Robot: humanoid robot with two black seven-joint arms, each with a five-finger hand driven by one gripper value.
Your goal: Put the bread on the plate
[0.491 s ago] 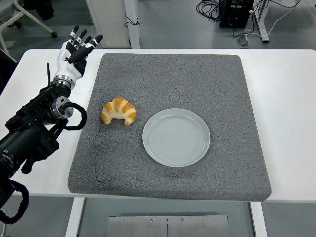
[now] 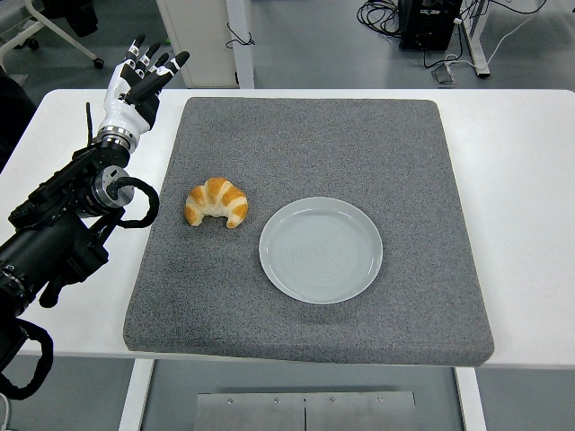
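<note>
From the head view, the golden curved croissant lies on the grey foam mat just left of the round pale-green plate, while the left hand hovers beyond the mat's far-left corner, fingers spread, empty.

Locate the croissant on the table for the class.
In the head view, the croissant lies on the grey mat, left of centre, just left of the empty plate and not touching it.

Lab or office: grey floor, cables, office chair base, white table.
</note>
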